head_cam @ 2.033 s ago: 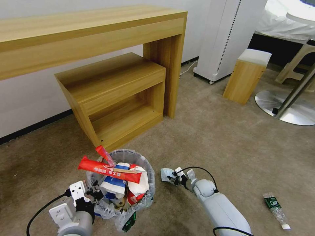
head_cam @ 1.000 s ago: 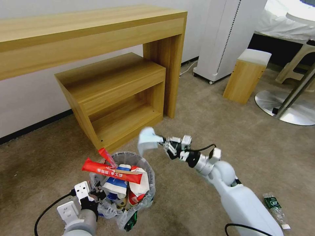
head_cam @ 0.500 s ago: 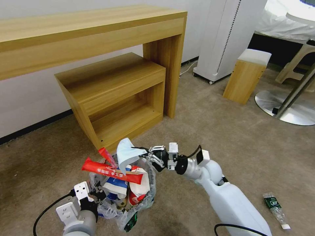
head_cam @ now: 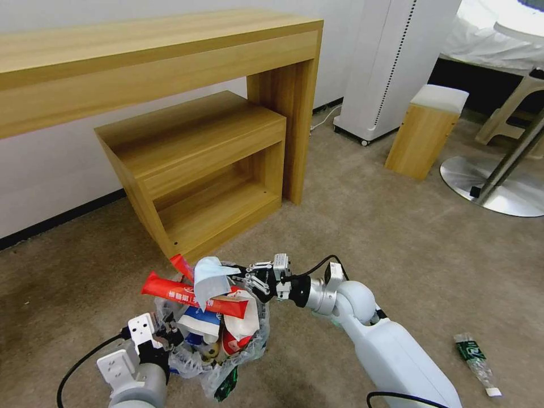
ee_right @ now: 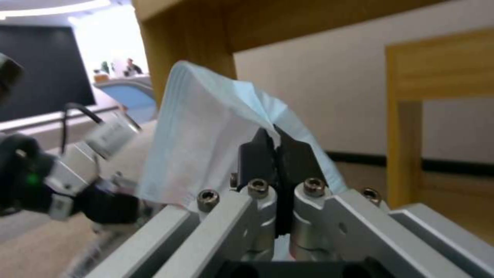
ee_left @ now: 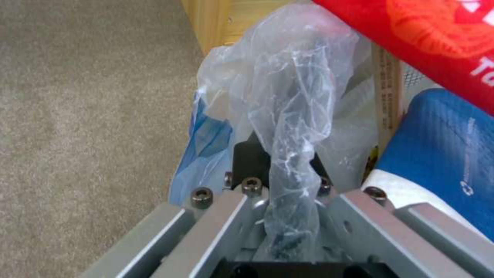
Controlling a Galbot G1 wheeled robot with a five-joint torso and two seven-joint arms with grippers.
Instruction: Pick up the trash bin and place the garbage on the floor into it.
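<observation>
The right gripper [head_cam: 245, 276] pinches a pale blue tissue [head_cam: 208, 281] over the full trash bin [head_cam: 247, 340] just below it — while the left gripper [head_cam: 168, 335] is clamped on the bin's plastic liner [ee_left: 291, 127]. A bottle [head_cam: 476, 362] lies well right on the carpet [head_cam: 396, 249].

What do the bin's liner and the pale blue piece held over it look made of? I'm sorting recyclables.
The liner looks like thin clear plastic film: glossy, crinkled, see-through, clamped in the left hand. The pale blue piece, pinched by the right hand, looks like matte tissue or nonwoven sheet with fine ribbing; which one is unclear.
</observation>
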